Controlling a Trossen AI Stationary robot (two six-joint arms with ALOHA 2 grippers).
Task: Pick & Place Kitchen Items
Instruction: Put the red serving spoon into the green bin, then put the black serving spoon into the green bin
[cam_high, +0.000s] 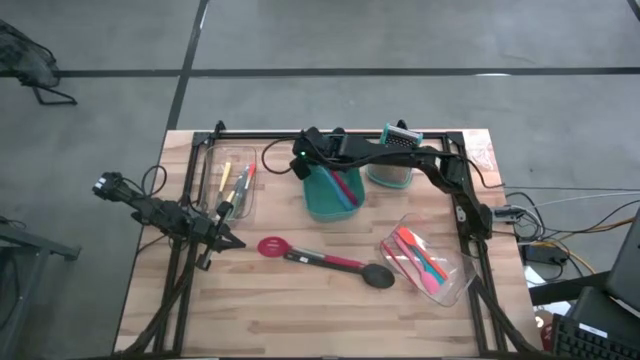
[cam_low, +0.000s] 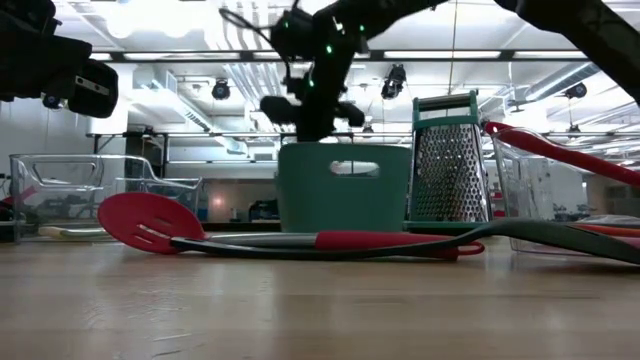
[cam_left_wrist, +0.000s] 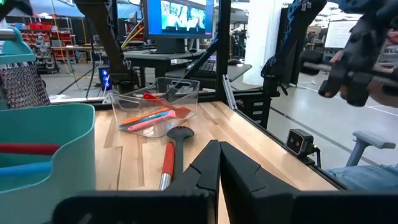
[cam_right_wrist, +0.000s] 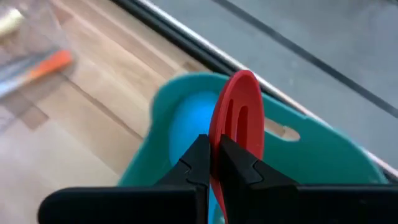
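My right gripper (cam_right_wrist: 212, 142) hangs over the teal bin (cam_high: 328, 192), at its far left corner, shut on a red slotted spatula (cam_right_wrist: 239, 115). A blue utensil (cam_right_wrist: 186, 124) and a red one (cam_high: 347, 187) stand in the bin. On the table in front of the bin lie another red slotted spatula (cam_high: 272, 246) and a black-headed spoon (cam_high: 378, 276). My left gripper (cam_high: 232, 240) waits shut and level at the table's left, holding nothing. My right gripper pinches the red spatula between its two fingers just below the slotted head (cam_right_wrist: 216, 163). The fingers slant down from the far right. The head sticks out past the fingertips, over the bin's opening. The fingers hide the handle.
A teal-framed box grater (cam_high: 395, 150) stands to the right of the bin. A clear container (cam_high: 232, 185) at far left holds thin yellow and orange tools. A tipped clear container (cam_high: 425, 262) at right holds red, pink and blue utensils. Bare wood lies along the near edge.
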